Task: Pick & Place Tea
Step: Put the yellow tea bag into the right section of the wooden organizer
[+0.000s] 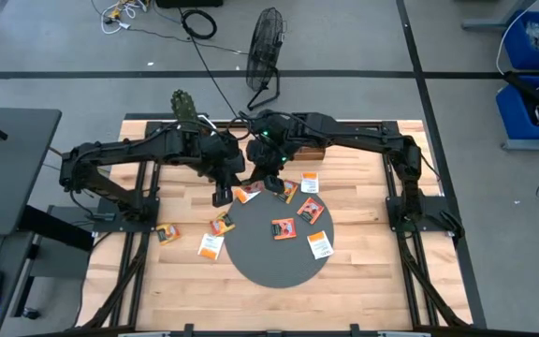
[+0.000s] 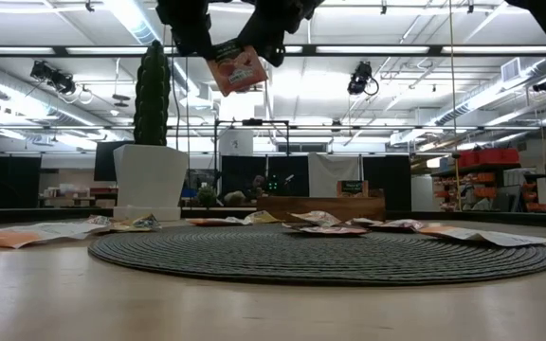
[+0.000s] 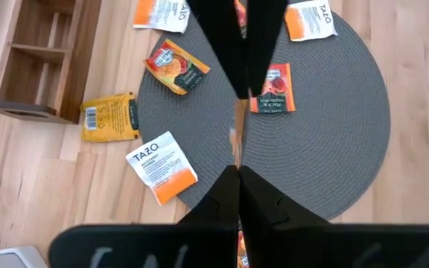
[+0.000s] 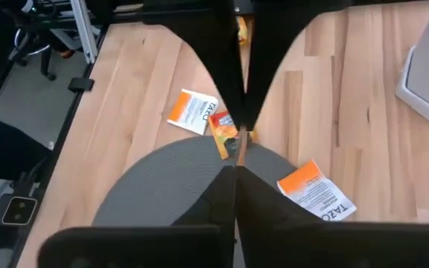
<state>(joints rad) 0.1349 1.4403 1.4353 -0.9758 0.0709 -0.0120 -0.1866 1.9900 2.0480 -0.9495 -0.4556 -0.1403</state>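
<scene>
Both our grippers meet above the far edge of the round dark woven mat [image 1: 274, 253]. Our left gripper [image 1: 223, 195] and right gripper [image 1: 274, 183] each have jaws closed on one red-orange paper tea sachet [image 2: 236, 66], held up between them. Other orange-and-white tea sachets [image 1: 319, 245] lie flat on and beside that mat, on the wooden surface [image 1: 363, 271].

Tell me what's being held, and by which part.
One tea sachet, lifted above the mat, pinched at its top edge. The left gripper and right gripper both look shut on it.
</scene>
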